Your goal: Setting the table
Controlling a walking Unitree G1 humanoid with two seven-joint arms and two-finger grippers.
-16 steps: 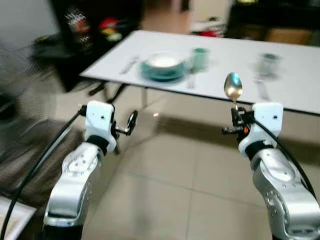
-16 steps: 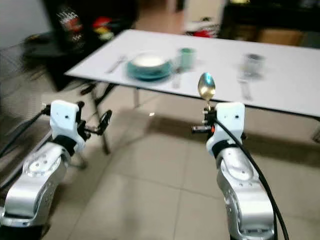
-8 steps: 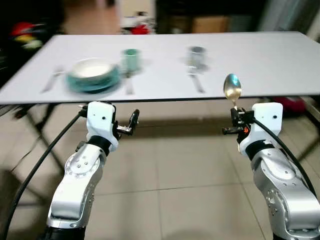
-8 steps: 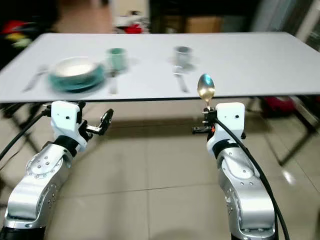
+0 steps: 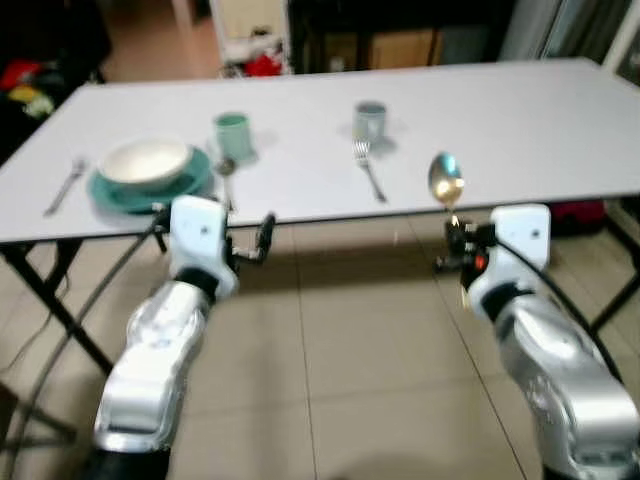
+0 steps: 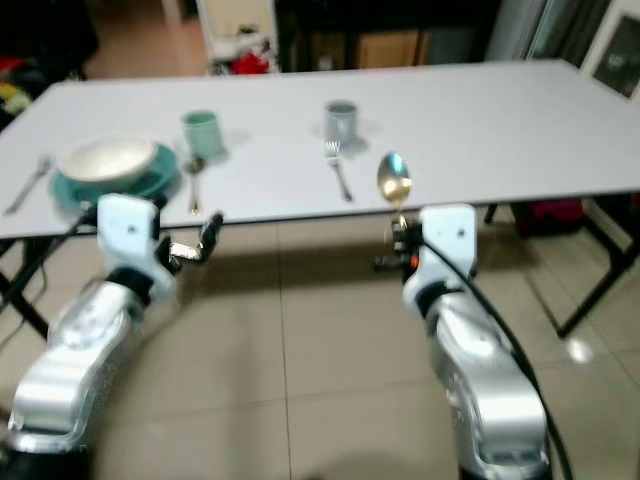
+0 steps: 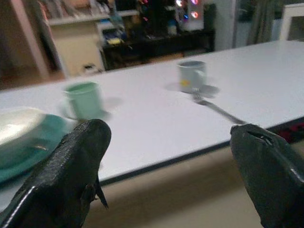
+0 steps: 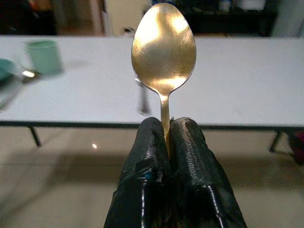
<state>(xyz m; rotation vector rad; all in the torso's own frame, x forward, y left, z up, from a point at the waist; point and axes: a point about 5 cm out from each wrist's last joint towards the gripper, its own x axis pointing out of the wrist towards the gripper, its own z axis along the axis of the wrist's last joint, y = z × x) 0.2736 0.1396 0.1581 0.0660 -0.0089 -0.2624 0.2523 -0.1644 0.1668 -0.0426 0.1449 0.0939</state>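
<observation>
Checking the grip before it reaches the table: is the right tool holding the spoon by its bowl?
No. The right tool is shut on the thin handle of the spoon, and the bowl stands free above the fingertips.

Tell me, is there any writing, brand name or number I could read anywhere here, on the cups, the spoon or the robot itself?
None can be read.
Green cup, grey cup, gold spoon shut in the right gripper: no markings show.
Left gripper: plain black fingers.
Shelves behind the table: boxes and lights too blurred to read.
</observation>
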